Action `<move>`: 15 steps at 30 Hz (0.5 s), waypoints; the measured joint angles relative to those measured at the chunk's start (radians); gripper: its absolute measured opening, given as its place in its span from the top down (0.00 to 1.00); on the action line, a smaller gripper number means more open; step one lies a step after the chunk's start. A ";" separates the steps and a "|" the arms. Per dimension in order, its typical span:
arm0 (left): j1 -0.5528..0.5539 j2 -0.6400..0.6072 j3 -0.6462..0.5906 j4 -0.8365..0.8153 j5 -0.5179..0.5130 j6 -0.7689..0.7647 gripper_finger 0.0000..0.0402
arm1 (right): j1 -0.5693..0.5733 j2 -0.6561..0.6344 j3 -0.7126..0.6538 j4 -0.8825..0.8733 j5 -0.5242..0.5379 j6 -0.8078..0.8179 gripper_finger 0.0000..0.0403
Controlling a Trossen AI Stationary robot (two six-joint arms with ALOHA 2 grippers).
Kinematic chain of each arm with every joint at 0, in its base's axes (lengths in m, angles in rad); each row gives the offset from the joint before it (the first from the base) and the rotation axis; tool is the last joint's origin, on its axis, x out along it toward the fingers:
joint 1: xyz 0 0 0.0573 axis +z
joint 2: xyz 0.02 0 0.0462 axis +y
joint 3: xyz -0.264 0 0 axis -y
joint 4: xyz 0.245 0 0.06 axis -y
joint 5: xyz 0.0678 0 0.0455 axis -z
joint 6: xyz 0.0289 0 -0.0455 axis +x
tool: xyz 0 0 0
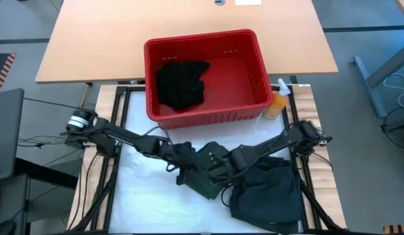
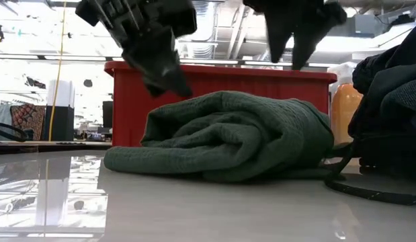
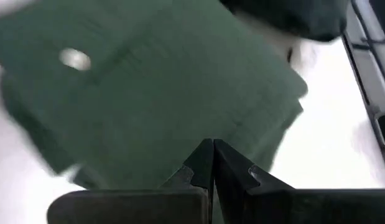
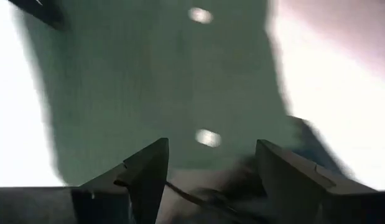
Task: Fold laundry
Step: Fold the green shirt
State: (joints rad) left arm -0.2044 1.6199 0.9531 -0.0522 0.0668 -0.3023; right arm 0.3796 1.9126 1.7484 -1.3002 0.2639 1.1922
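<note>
From above: a green shirt [image 1: 208, 171] folded on the white table [image 1: 143, 202] at about 6 o'clock of the red basket [image 1: 260, 65]; a dark heap of garments [image 1: 267, 192] just beside it at 4 o'clock, touching its edge; a black garment [image 1: 181, 83] inside the basket, toward its 9 o'clock wall; an orange spray bottle [image 1: 277, 103] standing at the basket's 4 o'clock corner; left gripper [image 1: 186, 164] over the shirt's 9 o'clock edge, right gripper [image 1: 222, 166] over its 3 o'clock part, both arms reaching toward the middle. From table height: the shirt lying as a low rounded mound before the basket; left gripper [image 2: 169, 79] hanging just above the mound's 10 o'clock side, right gripper [image 2: 288, 54] higher, clear of the cloth, fingers spread apart. From the left wrist: fingers [image 3: 201, 163] pressed together, nothing seen between them, green cloth with one pale button [image 3: 74, 59] beyond. From the right wrist: fingers [image 4: 148, 168] wide apart, nothing clamped, green cloth with two buttons beyond.
</note>
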 joint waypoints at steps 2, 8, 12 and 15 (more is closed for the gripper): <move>-0.008 0.022 0.016 -0.037 0.035 -0.022 1.00 | 0.002 -0.060 -0.112 0.136 0.009 0.036 0.33; -0.046 0.044 0.020 -0.199 0.030 -0.079 1.00 | 0.042 -0.165 -0.308 0.306 0.037 0.151 0.33; -0.074 0.053 0.019 -0.220 0.026 -0.141 1.00 | 0.062 -0.158 -0.325 0.329 0.038 0.134 0.33; -0.107 0.042 0.020 -0.233 0.026 -0.168 1.00 | 0.056 -0.132 -0.323 0.374 0.038 0.079 0.33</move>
State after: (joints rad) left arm -0.3110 1.6616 0.9727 -0.2852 0.0933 -0.4703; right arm 0.4355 1.7801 1.4254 -0.9258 0.3019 1.2710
